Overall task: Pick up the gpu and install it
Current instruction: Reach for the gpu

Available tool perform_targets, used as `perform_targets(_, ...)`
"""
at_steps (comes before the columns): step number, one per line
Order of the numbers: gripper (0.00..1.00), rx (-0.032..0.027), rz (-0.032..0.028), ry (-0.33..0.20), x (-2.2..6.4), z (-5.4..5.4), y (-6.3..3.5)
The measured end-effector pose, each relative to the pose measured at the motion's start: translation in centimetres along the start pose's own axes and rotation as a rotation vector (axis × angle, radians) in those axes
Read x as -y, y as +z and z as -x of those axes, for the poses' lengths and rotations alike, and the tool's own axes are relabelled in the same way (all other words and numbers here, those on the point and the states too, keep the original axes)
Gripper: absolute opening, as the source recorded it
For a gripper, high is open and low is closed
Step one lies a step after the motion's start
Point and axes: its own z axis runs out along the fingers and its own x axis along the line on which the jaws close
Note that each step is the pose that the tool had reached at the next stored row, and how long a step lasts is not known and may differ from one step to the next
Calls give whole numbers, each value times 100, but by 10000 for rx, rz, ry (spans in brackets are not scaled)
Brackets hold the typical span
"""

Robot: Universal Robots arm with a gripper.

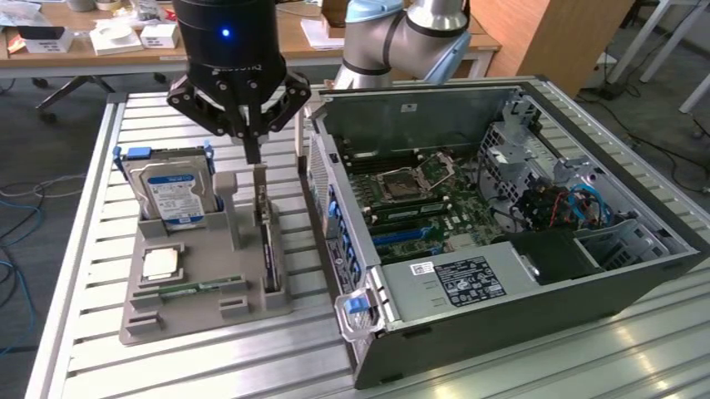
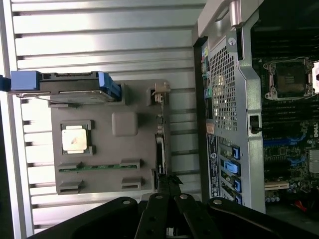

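Item: thin black gpu card, standing on edge in grey plastic tray slot, top edge exposed for grasping; black gripper apparently pinched onto that edge.

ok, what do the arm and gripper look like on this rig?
The arm is made of silver-grey rounded segments with a light blue joint cap. The gripper is all black. It has a glossy cylindrical body with a small blue light and faint lettering, and below that angular linkage bars with visible pivot pins.
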Motion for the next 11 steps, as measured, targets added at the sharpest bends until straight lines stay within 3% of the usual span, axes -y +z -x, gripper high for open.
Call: perform_targets(11, 10, 1, 1, 1, 6, -49, 22)
